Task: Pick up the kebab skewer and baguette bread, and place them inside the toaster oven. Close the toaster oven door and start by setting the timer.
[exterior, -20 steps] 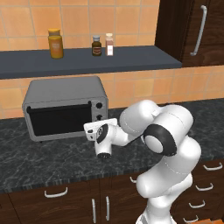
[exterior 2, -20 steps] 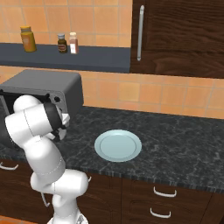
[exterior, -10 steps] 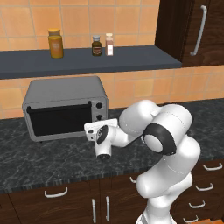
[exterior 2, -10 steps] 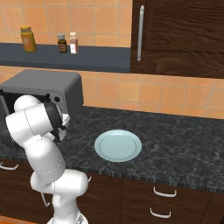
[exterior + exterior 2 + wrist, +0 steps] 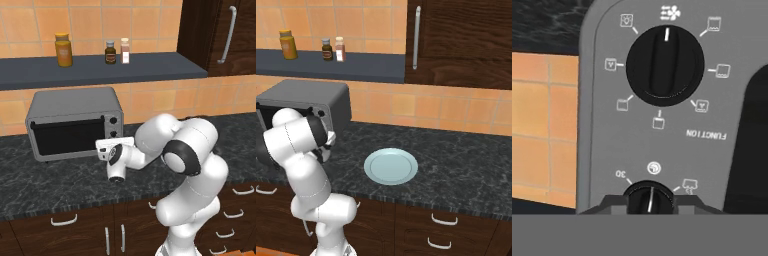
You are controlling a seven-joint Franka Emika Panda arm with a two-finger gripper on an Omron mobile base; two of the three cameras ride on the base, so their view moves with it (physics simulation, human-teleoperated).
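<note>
1. Jaws all but closed on the timer knob point(image 5: 648, 199), the small dark knob above the function knob on the toaster oven point(image 5: 70, 107) control panel; in the hand view the two finger tips flank it on either side.
2. You will find the toaster oven toward the left rear of the surface point(image 5: 60, 182), backed against the tiled wall. The toaster oven door point(image 5: 67, 136) stands shut.
3. The plate point(image 5: 391, 166) sits bare near the front edge of the surface, well apart from the oven. Kebab skewer and baguette bread: judged to be inside, since the door glass is too dark to confirm.
4. Hand view is rolled; panel lettering reads upside down. The larger function knob point(image 5: 664, 61) is untouched.
5. Step in hand, as judged: setting the timer, the last step.
6. Next move calls for you to turn the wrist about the knob axis with the grip held firm, so the pointer leaves its rest mark. Watch for slipping on the small knob.
</note>
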